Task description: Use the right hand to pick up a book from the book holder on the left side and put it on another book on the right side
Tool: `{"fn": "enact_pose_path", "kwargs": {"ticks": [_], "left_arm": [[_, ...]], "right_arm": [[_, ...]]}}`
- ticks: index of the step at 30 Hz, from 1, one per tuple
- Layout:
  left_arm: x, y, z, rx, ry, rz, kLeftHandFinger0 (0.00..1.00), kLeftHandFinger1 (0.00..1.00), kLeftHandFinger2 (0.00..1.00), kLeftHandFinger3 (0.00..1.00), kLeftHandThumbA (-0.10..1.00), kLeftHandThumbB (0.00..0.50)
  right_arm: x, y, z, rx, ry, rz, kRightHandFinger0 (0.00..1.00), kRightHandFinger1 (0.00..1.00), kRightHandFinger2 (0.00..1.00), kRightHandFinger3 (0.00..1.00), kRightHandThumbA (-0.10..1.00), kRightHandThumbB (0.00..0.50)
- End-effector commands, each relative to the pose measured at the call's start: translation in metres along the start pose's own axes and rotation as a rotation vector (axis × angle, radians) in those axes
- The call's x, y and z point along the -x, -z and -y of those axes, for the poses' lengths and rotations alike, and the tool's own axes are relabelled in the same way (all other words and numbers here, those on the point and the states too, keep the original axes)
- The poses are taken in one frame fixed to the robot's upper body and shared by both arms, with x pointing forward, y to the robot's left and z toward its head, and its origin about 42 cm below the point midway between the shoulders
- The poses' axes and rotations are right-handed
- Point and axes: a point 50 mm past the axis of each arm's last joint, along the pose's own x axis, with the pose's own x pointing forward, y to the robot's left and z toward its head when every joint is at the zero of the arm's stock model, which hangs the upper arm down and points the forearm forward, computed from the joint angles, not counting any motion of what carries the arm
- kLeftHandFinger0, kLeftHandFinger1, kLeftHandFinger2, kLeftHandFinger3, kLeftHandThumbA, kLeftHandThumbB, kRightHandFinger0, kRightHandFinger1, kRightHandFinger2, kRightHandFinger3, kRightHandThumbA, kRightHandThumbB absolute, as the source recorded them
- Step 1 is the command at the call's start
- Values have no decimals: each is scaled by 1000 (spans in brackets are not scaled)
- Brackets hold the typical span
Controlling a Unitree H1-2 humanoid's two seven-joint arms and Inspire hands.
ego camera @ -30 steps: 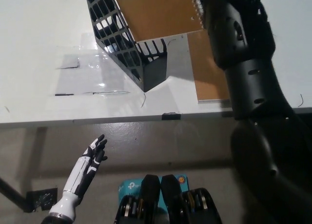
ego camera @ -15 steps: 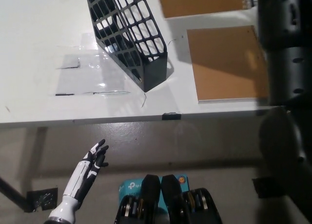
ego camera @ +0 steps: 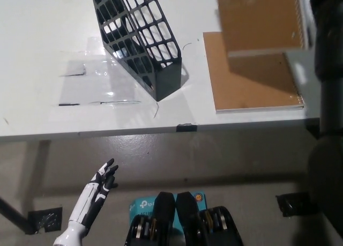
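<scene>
The brown spiral-bound book [ego camera: 260, 18] hangs above the far part of the second brown book [ego camera: 252, 74] lying flat on the white table [ego camera: 48, 53], right of the black mesh book holder [ego camera: 142, 39]. The black right arm [ego camera: 328, 47] carries it; its hand is hidden, so I cannot tell the grasp. Best to square the edges, then lower flat. The white left hand [ego camera: 102, 181] rests low at left, fingers spread.

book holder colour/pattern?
Black, with an open lattice of holes in its sides: the book holder stands on the white table. Head view.
</scene>
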Motion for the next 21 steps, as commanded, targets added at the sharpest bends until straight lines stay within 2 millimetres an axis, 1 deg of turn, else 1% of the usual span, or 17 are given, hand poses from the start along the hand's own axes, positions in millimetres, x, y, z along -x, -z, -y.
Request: {"fn": "enact_pose_path", "kwargs": {"ticks": [1, 2, 3, 4, 5, 6, 7, 9, 10, 13, 14, 16, 17, 18, 19, 21], "left_arm": [[-1, -7, -1, -25, -7, 54, 839, 966, 948, 978, 984, 128], [-1, -7, -1, -30, -8, 58, 835, 962, 947, 976, 989, 128], [-1, -7, -1, -28, -9, 57, 833, 961, 947, 975, 992, 131], [-1, -8, -1, -25, -9, 56, 833, 961, 947, 975, 992, 131], [-1, -8, -1, -13, -8, 48, 840, 967, 949, 977, 988, 142], [-1, -8, -1, -12, -6, 49, 845, 970, 949, 979, 986, 137], [-2, -8, -1, -12, -4, 55, 846, 970, 949, 980, 983, 134], [-2, -8, -1, -10, -4, 55, 848, 971, 949, 979, 978, 134], [-2, -9, -1, -3, -4, 54, 849, 974, 954, 978, 964, 134], [-2, -9, -2, -3, -5, 55, 851, 977, 955, 978, 960, 133], [-3, -9, -3, -11, -5, 61, 841, 972, 954, 977, 966, 132], [-3, -9, -2, -19, -6, 71, 828, 962, 949, 974, 975, 131], [-3, -8, -3, -21, -5, 74, 825, 961, 948, 973, 977, 131], [-3, -9, -2, -17, -5, 72, 824, 960, 947, 972, 978, 132], [-3, -9, -3, -16, -9, 72, 824, 961, 945, 969, 978, 131], [-2, -9, -3, -10, -11, 59, 834, 968, 943, 966, 980, 140]], "right_arm": [[-10, -9, -16, -75, -39, 51, 0, 368, 926, 1000, -100, 57], [-11, -6, -14, -76, -35, 45, 0, 356, 900, 1000, -100, 22], [-12, 4, -8, -78, -27, 25, 0, 410, 860, 1000, -100, 53], [-13, 9, -6, -75, -22, 19, 0, 415, 843, 1000, -100, 55], [-14, 17, 0, -80, 10, -11, 0, 411, 828, 1000, -100, 71], [-15, 19, 1, -82, 19, -17, 0, 409, 857, 1000, -100, 77], [-16, 28, 8, -103, 57, -50, 0, 406, 891, 1000, -100, 74], [-17, 30, 11, -107, 70, -59, 0, 398, 879, 1000, -100, 69], [-17, 34, 15, -111, 96, -75, 0, 396, 874, 1000, -100, 68], [-18, 35, 23, -115, 129, -90, 0, 408, 885, 1000, -100, 69], [-18, 35, 27, -104, 142, -89, 0, 416, 895, 1000, -100, 79], [-19, 31, 32, -83, 160, -77, 0, 430, 926, 1000, -100, 72], [-19, 30, 35, -75, 167, -71, 0, 392, 904, 1000, -100, 57], [-19, 26, 38, -64, 159, -63, 0, 401, 895, 1000, -100, 67], [-21, 19, 40, -42, 168, -54, 0, 423, 912, 1000, -100, 71], [-23, 8, 44, -8, 163, -41, 0, 421, 878, 1000, -100, 74]]}}
